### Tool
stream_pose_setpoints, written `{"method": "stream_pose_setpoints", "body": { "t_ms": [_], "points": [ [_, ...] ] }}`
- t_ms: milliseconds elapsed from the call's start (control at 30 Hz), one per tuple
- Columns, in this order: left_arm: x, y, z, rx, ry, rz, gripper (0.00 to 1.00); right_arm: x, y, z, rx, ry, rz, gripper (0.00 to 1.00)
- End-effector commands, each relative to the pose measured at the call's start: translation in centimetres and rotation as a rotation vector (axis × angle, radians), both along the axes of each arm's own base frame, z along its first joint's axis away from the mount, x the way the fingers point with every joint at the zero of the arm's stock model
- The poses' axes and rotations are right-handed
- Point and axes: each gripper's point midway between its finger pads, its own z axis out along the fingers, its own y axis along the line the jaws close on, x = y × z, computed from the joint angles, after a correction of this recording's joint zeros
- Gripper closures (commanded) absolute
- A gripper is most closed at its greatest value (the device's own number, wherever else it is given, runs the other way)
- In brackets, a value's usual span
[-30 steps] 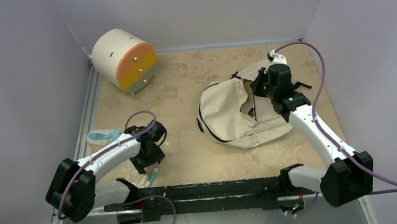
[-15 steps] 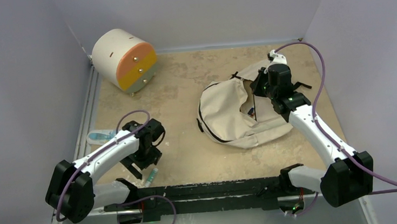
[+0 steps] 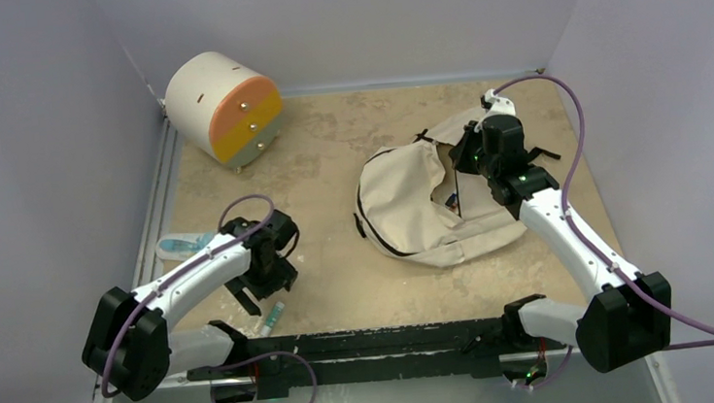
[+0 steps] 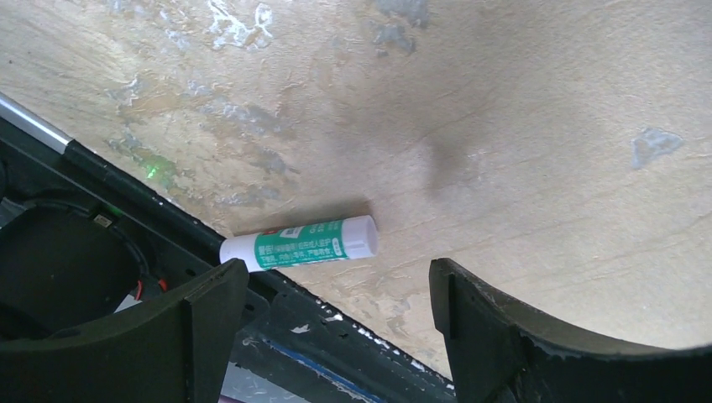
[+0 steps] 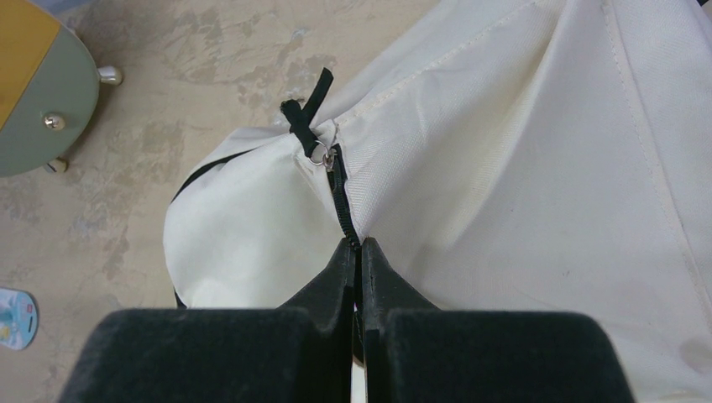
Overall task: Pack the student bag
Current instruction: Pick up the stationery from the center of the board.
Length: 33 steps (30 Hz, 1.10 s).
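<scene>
The beige student bag (image 3: 414,208) lies at the right centre of the table, its black zipper line (image 5: 339,193) partly open. My right gripper (image 3: 466,160) is shut on the bag's zipper edge (image 5: 354,248) and holds the fabric (image 5: 520,159) lifted. A black zipper pull (image 5: 309,117) sticks up just beyond the fingers. A green and white glue stick (image 3: 272,314) lies near the table's front edge. My left gripper (image 3: 247,295) hovers open over it; in the left wrist view the glue stick (image 4: 298,243) lies just ahead of the open gripper (image 4: 336,281).
A cream cylindrical drawer unit with an orange front (image 3: 225,108) stands at the back left, also seen in the right wrist view (image 5: 34,92). A light blue packet (image 3: 184,245) lies by the left edge. The black base rail (image 4: 277,323) runs right beside the glue stick.
My left gripper has risen slightly and opened wider above the glue stick. The right arm and the bag have not moved.
</scene>
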Motion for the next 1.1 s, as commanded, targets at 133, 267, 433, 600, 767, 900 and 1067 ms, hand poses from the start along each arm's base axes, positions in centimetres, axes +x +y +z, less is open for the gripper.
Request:
{"method": "stream_pose_setpoints", "body": {
  "t_ms": [133,267,433,600,767,900,1067],
  "points": [
    [0.3,-0.1,0.0,0.002,-0.01,0.014,0.21,1.1,1.4,3.8,0.069,-0.112,0.044,1.0],
    [0.2,0.0,-0.5,0.051,0.052,0.012,0.21,1.0,1.3,3.8,0.066,-0.112,0.041,1.0],
    [0.4,-0.5,-0.8,0.041,0.041,-0.064,0.23,1.0,1.3,3.5,0.064,-0.111,0.04,1.0],
    [0.6,-1.1,-1.1,0.014,0.014,-0.123,0.25,0.9,1.3,3.4,0.067,-0.108,0.04,1.0],
    [0.4,-1.5,-2.0,0.002,0.034,-0.152,0.25,0.9,1.3,3.5,0.067,-0.107,0.04,1.0],
    [0.1,-1.8,-2.5,0.001,0.042,-0.173,0.26,0.8,1.2,3.5,0.066,-0.107,0.036,1.0],
    [0.0,-1.7,-2.7,0.012,0.045,-0.177,0.27,0.8,1.3,3.5,0.068,-0.107,0.038,1.0]
  ]
}}
